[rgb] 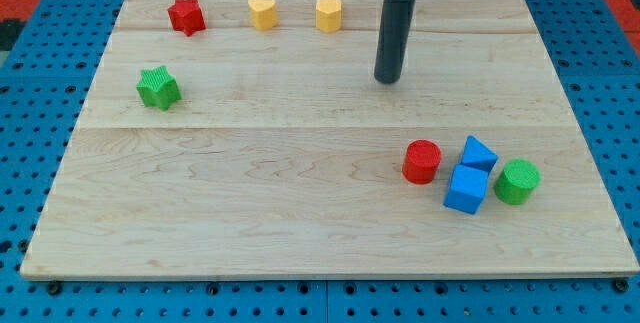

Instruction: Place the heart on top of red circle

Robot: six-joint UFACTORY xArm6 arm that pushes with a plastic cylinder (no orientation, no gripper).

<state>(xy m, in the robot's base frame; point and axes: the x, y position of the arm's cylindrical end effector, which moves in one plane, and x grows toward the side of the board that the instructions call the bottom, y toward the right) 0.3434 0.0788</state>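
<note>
Nearest you, the blue cube [466, 188] sat at the view's lower right, touching a blue triangular block [478, 152], with the red circle [422, 161] just left and a green cylinder [517, 181] right. Your yellow heart [262, 12] lay near the wooden counter's [250, 203] top edge, between a red star [186, 15] and a yellow hexagon [329, 13]. My tip [386, 80], a bare rod with no end effector to clench, stood right of the hexagon, touching nothing. A green star [158, 87] sat left.
</note>
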